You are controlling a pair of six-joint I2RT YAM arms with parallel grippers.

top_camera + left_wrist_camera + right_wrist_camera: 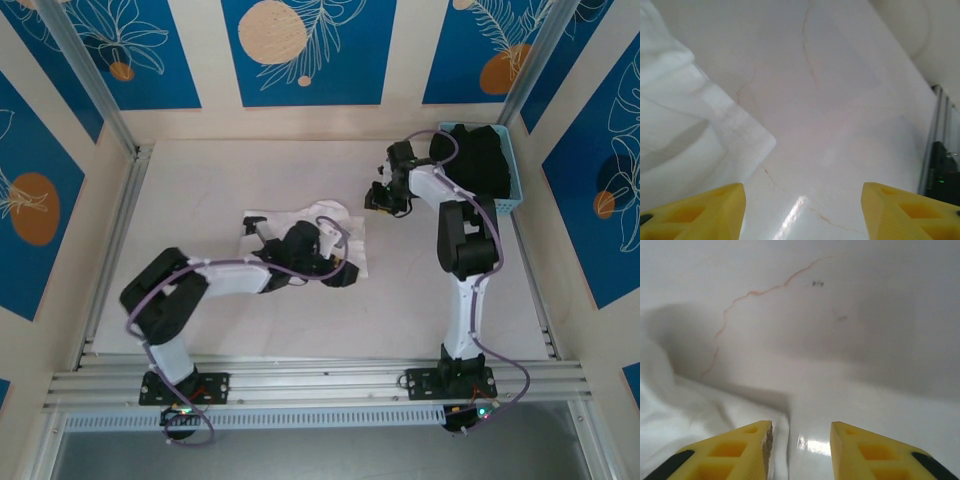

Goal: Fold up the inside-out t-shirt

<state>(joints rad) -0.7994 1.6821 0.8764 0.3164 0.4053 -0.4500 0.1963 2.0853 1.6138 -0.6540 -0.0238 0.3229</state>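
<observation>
I see the wrinkled white t-shirt (300,215) mid-table (200,200), my left gripper (802,192) spread empty at its edge, my right gripper (801,427) parted, empty, just beside it, a black garment (480,160) in the blue basket (516,190) well apart.

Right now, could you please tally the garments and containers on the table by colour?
white t-shirt: 1
black garment: 1
light blue basket: 1
Total: 3
</observation>
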